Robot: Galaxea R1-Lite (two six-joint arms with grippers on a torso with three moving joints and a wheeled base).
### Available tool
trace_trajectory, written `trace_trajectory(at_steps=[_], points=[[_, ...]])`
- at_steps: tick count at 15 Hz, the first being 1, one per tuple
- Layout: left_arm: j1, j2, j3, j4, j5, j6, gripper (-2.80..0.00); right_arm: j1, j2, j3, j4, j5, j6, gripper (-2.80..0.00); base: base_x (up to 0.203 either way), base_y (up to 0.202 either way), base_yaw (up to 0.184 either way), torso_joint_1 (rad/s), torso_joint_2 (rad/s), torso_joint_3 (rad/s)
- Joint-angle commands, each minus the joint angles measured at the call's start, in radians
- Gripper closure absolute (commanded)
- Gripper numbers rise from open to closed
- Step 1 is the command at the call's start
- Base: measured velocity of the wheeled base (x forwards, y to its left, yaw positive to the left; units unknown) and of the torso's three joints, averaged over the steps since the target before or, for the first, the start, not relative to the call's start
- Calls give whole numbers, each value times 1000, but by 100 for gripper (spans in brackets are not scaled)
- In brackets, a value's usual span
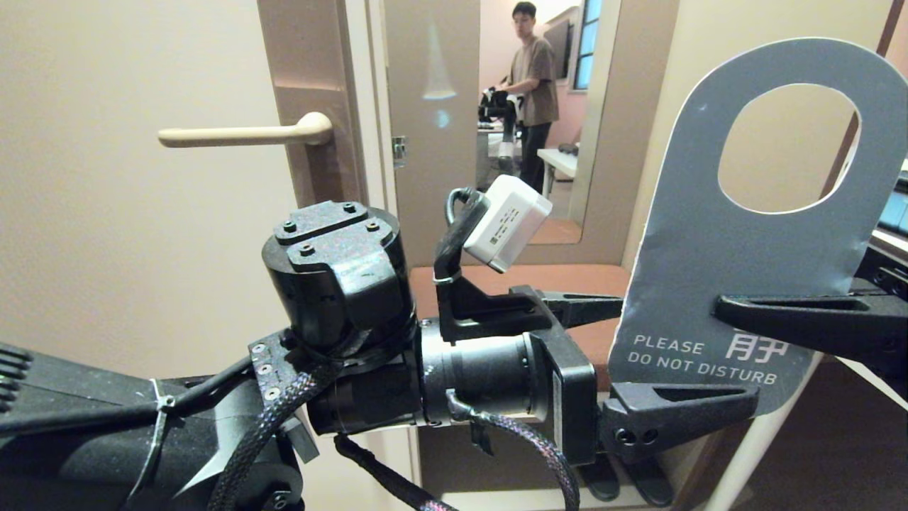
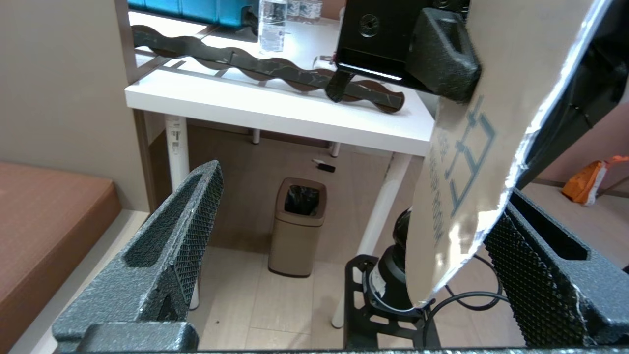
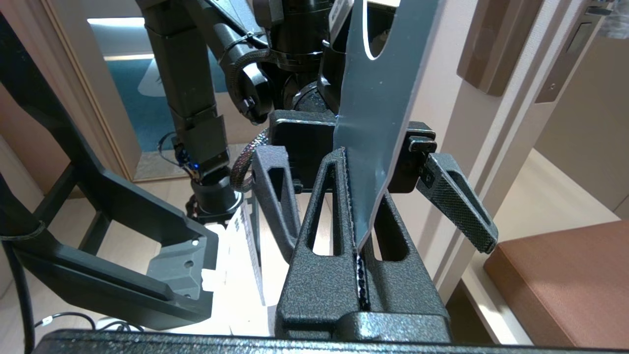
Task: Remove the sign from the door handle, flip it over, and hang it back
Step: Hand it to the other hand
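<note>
The cream door handle (image 1: 241, 133) juts bare from the door at upper left. The sign (image 1: 709, 234) is off it, held upright at the right with its blue "PLEASE DO NOT DISTURB" face toward my head. My right gripper (image 1: 723, 309) is shut on the sign's lower part; in the right wrist view the sign (image 3: 378, 98) rises from between the closed jaws of the right gripper (image 3: 354, 162). My left gripper (image 1: 681, 355) is open, one finger on each side of the sign's lower edge. The sign's white face (image 2: 467, 172) shows just inside the left gripper (image 2: 361, 187).
A person (image 1: 528, 78) is reflected in the mirror past the door frame. Below are a white table (image 2: 275, 103), a tan waste bin (image 2: 297, 226) and a brown cushioned bench (image 2: 49, 221). The door's brown handle plate (image 1: 312, 106) lies behind the lever.
</note>
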Motion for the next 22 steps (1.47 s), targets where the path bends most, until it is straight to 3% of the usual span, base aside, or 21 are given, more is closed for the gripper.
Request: trace_trajectory(at_steps=[1, 12, 13, 22], points=[[-13, 3, 0, -5, -3, -1, -280, 2, -3, 2, -3, 6, 1, 0, 0, 0, 0, 0, 0, 0], [-46, 17, 0, -45, -2, -2, -280, 1, -32, 26, -1, 6, 1, 0, 0, 0, 0, 0, 0, 0], [-48, 17, 0, -46, -1, -1, 0, 2, -34, 26, -1, 6, 1, 0, 0, 0, 0, 0, 0, 0], [-52, 16, -3, -47, 0, -6, 0, 1, -37, 34, -1, 6, 2, 0, 0, 0, 0, 0, 0, 0]])
